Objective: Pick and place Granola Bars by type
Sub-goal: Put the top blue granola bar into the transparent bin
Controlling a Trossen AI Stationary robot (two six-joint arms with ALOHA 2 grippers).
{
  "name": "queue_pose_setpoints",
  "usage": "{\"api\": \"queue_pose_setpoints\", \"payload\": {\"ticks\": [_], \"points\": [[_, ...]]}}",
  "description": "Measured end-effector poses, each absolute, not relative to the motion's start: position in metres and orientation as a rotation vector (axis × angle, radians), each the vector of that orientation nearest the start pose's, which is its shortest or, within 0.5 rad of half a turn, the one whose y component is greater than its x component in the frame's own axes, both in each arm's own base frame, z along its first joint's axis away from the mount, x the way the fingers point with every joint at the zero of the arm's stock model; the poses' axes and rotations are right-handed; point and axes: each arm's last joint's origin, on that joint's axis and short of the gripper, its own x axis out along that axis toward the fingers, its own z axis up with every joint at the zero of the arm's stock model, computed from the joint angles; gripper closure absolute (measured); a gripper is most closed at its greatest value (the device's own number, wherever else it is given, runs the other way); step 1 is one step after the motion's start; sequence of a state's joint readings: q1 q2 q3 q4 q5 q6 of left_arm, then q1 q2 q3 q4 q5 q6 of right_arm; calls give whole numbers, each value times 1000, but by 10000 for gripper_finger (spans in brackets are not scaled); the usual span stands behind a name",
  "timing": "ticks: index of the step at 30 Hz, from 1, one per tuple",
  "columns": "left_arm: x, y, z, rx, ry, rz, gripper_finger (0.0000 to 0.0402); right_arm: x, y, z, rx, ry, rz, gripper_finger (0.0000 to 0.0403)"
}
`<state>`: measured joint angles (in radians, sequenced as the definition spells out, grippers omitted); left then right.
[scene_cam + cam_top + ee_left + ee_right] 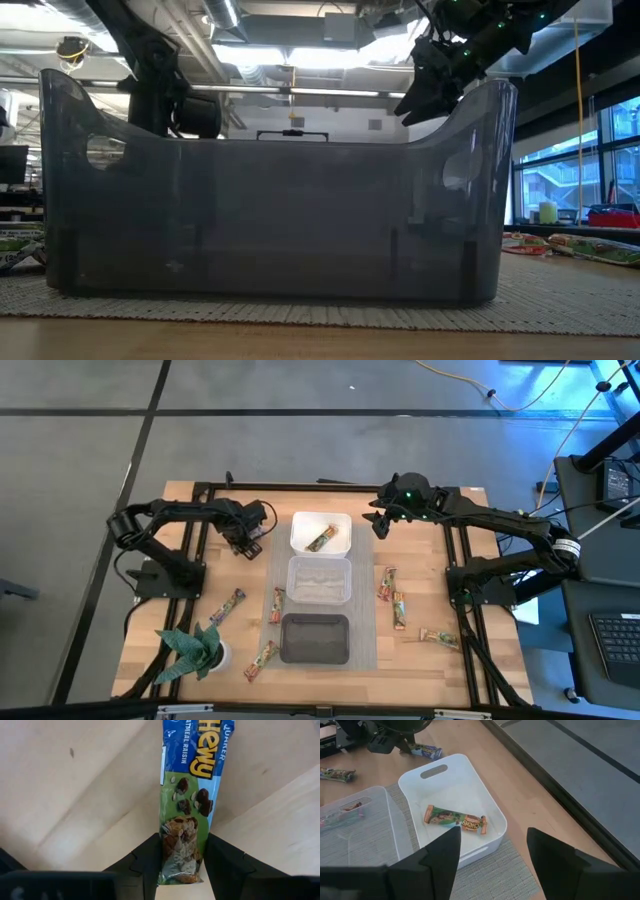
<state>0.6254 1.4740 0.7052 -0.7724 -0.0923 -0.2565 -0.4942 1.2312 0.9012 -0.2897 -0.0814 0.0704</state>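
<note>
My left gripper point(182, 870) is at the table's far left, beside the white tub point(345, 520), and is shut on a blue-and-green granola bar point(192, 785); this bar also shows in the right wrist view point(426, 751). My right gripper point(492, 855) is open and empty, and hangs above the table just right of the white tub point(492, 820). One green-and-orange bar point(455, 819) lies flat on that tub's floor. Several more bars lie flat on the table, left point(228, 606) and right point(400, 610) of the tubs. My left gripper pinches the bar's green end point(180, 862) between its two fingers, one on each long edge. The fingers lie along the bar, and the blue end reaches out beyond them. Whether the bar is clear of the table I cannot tell.
A clear tub point(345, 595) and a black tub point(344, 622) stand in a row nearer than the white one, on a grey mat point(365, 650). The black tub point(270, 200) fills the low view. A small potted plant point(195, 650) stands at the near left corner.
</note>
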Motion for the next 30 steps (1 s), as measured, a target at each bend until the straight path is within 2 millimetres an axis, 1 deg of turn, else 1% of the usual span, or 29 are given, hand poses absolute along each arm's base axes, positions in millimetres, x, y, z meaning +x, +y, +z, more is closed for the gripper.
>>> {"api": "queue_pose_setpoints", "payload": {"ticks": [4,9,11,14,17,19,22,25,30], "points": [[171,127,151,-605,1402,773,270,232,-122,274,245,585,-421,172],[168,123,170,-594,1299,771,270,232,-122,274,244,585,-421,172],[166,122,180,-591,1227,760,270,232,-122,274,244,585,-421,172],[169,119,197,-612,1061,672,270,232,-122,274,243,585,-421,172],[177,115,215,-599,868,540,270,232,-122,274,240,584,-421,172],[184,111,228,-540,747,454,270,232,-122,274,241,584,-421,172],[193,101,245,-421,609,353,270,232,-122,274,241,584,-421,172],[203,90,258,-335,557,278,270,232,-122,274,242,584,-422,172],[227,77,279,-301,569,240,270,232,-122,274,244,583,-423,172]]}}
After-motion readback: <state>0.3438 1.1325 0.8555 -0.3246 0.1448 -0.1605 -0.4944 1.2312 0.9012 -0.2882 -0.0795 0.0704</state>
